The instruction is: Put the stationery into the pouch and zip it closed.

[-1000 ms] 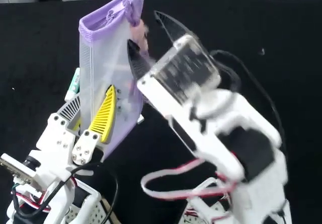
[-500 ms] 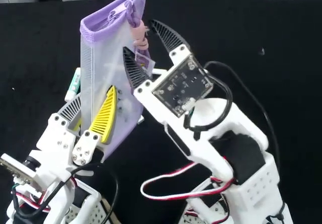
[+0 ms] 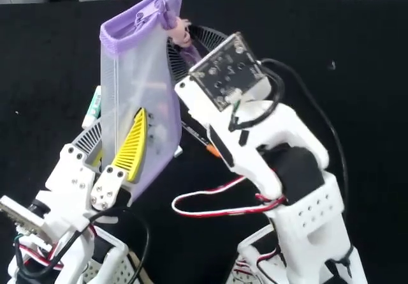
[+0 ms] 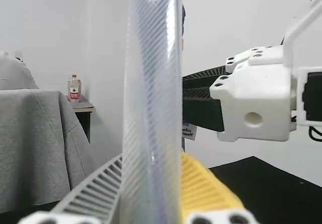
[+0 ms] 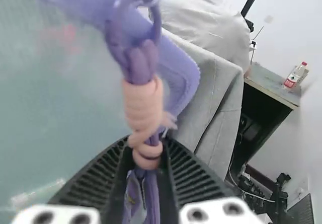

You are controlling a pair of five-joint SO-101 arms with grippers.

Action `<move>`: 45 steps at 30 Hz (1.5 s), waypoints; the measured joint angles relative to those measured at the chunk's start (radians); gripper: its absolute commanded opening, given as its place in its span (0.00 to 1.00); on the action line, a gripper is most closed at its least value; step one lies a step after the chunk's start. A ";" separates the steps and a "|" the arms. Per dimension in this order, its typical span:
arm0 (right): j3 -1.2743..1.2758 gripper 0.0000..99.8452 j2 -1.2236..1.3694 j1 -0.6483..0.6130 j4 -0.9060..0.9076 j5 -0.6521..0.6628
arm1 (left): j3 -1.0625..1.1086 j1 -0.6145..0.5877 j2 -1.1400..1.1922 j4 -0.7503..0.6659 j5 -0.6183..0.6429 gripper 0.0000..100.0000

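Pouch (image 3: pixel 137 73) upright, clamped by L claw (image 3: pixel 121 134); R claw (image 5: pixel 146 158) pinching zip pull (image 5: pixel 143 108).

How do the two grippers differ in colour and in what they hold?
The left gripper has one grey and one yellow finger; the right gripper has black fingers. The left is shut on the lower part of the pouch; the right on its zip pull at the top. Both hold the same pouch.

Bright, even light is cast from above. The black table (image 3: pixel 370 73) is rendered dark and matte, with hardly any shadow seen on it. A pale sheen is carried by the clear pouch (image 3: pixel 137 86). The white wall (image 4: pixel 45 22) is washed bright.
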 measured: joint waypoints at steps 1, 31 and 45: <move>-0.011 0.01 0.000 0.000 0.012 0.000 | 0.000 0.000 0.000 0.000 0.000 0.05; -0.229 0.01 0.333 0.446 0.104 0.253 | 0.000 0.005 0.014 0.003 0.000 0.05; -0.258 0.25 0.304 0.396 0.161 0.187 | 0.000 0.000 0.002 0.005 0.000 0.05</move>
